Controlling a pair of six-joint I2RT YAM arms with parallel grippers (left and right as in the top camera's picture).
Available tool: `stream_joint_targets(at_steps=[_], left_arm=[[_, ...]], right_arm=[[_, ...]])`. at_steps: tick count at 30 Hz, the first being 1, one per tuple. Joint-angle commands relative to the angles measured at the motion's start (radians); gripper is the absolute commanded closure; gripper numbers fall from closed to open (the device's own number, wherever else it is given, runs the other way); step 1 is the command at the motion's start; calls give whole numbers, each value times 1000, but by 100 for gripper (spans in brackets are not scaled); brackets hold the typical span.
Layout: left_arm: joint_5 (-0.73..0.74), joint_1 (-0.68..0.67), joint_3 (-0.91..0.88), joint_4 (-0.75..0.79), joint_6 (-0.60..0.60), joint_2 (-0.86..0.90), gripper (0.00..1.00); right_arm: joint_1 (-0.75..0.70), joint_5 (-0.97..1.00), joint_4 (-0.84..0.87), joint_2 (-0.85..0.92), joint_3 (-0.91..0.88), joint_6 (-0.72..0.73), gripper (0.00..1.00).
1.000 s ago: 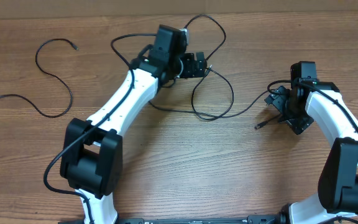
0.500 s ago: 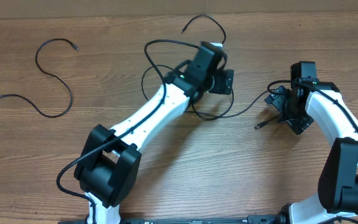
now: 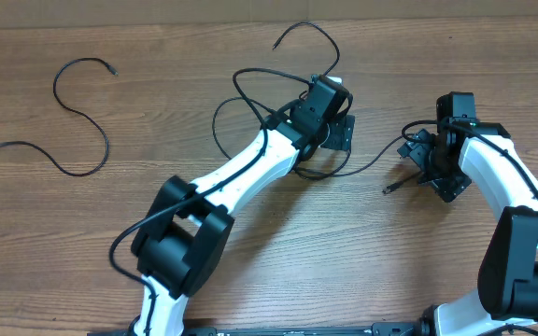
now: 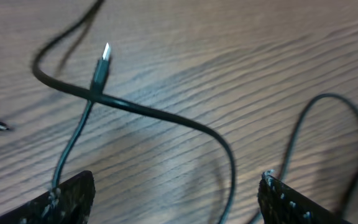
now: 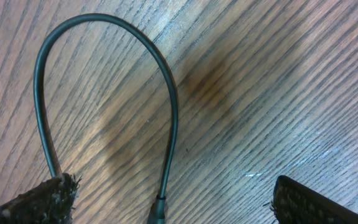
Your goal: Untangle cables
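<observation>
Task looks well short of done. Nearest the bases, the right pincer [image 3: 425,161] hangs low over the table [image 3: 278,280], wide open and holding nothing. Its wrist view shows one loop of cord [image 5: 171,106] lying flat on the wood between the fingers, ungripped. A loose plug [image 3: 388,189] lies just beside that pincer. A little farther out, the left pincer [image 3: 341,133] sits over the right part of the cables [image 3: 367,168], also open and empty. Its wrist view shows a thin cord with a silver-tipped plug [image 4: 101,67] crossing a thicker cord [image 4: 166,118] on the table between the spread fingers; cannot tell which lies on top. So the middle bunch is not yet sorted: loops overlap from under the left pincer out to the far arc [image 3: 330,39]. Done, by the look of it: one long cord [image 3: 73,62] lies alone on the left side, well apart from the rest and crossing nothing. Left to do, by my reading: take a strand from the middle bunch and draw it clear, then repeat. Against a second ago, the left arm [image 3: 241,173] has swung rightward across the bunch, from its left part to its right part. The right arm [image 3: 493,168], loose plug, far arc and long cord have not moved.
</observation>
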Motion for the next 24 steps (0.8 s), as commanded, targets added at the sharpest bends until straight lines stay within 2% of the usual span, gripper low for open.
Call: stream_joint_targets(at_steps=[1,3,4,6,8,10,11,13,16,17,20,22,24], left_arm=[[-10,0,-3,12,11,47,17],[-8,0,-3,14,11,64,21],[-8,0,-3,17,11,76,29],[-5,0,-3,23,11,89,59],[-5,0,-3,27,11,103,80],[-14,0,-3,27,12,113,92],[-21,1,-3,27,14,118,96],[-19,3,-3,26,44,119,96],[-17,7,2,9,97,106,71],[-17,8,5,-6,98,98,68],[-18,8,14,-48,98,73,69],[-19,8,14,-84,97,66,75],[-21,9,14,-129,82,66,75]], right_arm=[[0,-1,5,-10,-6,4,0],[0,-1,8,-10,-6,4,0],[0,-1,9,-10,-6,4,0],[0,-1,8,-10,-6,4,0],[0,-1,8,-10,-6,4,0],[0,-1,8,-10,-6,4,0],[0,-1,8,-10,-6,4,0],[0,-1,8,-10,-6,4,0],[0,-1,8,-10,-6,4,0],[0,-1,9,-10,-6,4,0],[0,-1,15,-10,-6,4,0],[0,-1,16,-10,-6,4,0],[0,-1,16,-10,-6,4,0]])
